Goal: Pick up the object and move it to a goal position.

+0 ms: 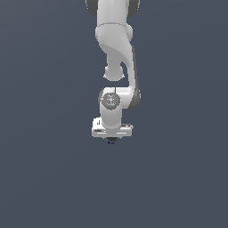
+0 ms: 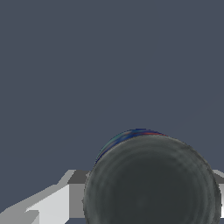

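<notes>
In the wrist view the can (image 2: 151, 179) fills the space between my fingers. Its dark grey top faces the camera, and a strip of blue label with a red mark shows at its far edge. One finger (image 2: 52, 201) lies against one side of the can, and the other finger (image 2: 220, 183) shows at the frame's edge against the opposite side. The gripper (image 2: 148, 197) is shut on the can. In the exterior view the gripper (image 1: 111, 137) points down under the white hand, and only a small dark bit of the can (image 1: 111, 141) shows below it.
A plain dark grey-blue floor (image 1: 44, 178) lies all around. The white arm (image 1: 116, 44) reaches down from the top middle of the exterior view. No other object and no goal marker is in view.
</notes>
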`<state>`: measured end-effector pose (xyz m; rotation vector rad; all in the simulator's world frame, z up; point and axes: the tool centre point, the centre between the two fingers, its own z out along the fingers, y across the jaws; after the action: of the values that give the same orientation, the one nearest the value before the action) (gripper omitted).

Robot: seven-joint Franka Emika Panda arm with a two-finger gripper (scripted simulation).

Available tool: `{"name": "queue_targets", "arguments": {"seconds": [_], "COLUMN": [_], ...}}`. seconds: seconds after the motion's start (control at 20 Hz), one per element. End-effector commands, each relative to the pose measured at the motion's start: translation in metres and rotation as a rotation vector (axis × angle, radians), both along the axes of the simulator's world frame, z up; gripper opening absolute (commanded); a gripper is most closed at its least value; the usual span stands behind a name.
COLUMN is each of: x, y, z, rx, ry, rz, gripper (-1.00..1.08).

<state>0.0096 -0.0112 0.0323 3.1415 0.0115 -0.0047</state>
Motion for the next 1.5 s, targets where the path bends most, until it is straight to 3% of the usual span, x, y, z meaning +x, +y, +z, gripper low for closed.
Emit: {"name": "queue_targets", "arguments": {"seconds": [0.0,1.45], "x": [0.002,0.042], "y": [0.002,0.042], "z": [0.015,0.313], "rx": [0.0,0.0], "ry": [-0.002,-0.002], "rz": [0.0,0.0], "gripper": [-1.0,-1.0]}}
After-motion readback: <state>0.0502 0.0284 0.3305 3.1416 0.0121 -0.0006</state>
